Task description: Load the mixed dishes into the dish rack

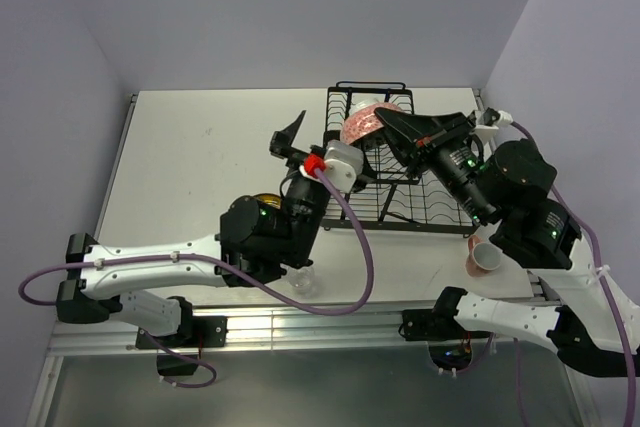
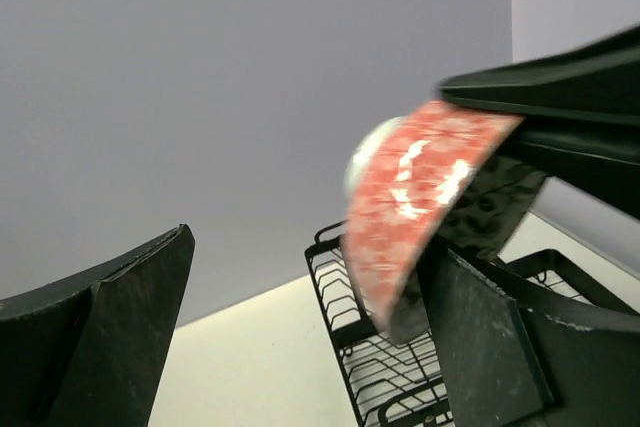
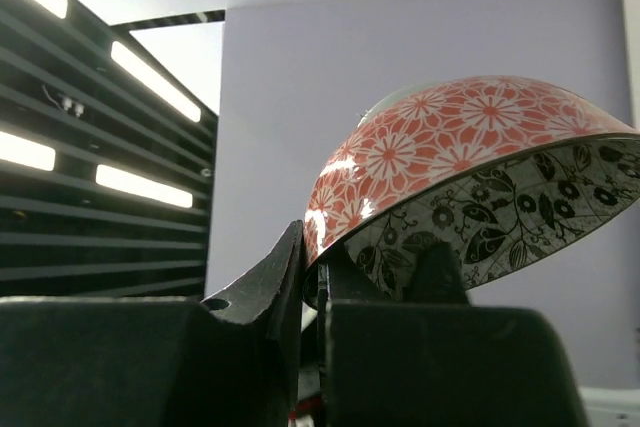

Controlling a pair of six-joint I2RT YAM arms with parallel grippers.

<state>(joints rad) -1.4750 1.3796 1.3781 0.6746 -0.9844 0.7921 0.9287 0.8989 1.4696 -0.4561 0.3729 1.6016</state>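
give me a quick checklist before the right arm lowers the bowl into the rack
1. Grip on the bowl: ok. The right gripper pinches its rim.
2. Bowl above the dish rack: ok. The top view shows it over the rack's far end.
3. Left gripper out of the way: not ok. It is open, over the rack's left edge, with one finger still at the bowl's inside.
4. Landing spot free: cannot tell. The bowl and the right gripper hide the wires beneath.
5. Bowl level: not ok. It hangs tilted.

white table (image 1: 200,157) with dish rack (image 1: 400,205), tumbler (image 1: 303,283)
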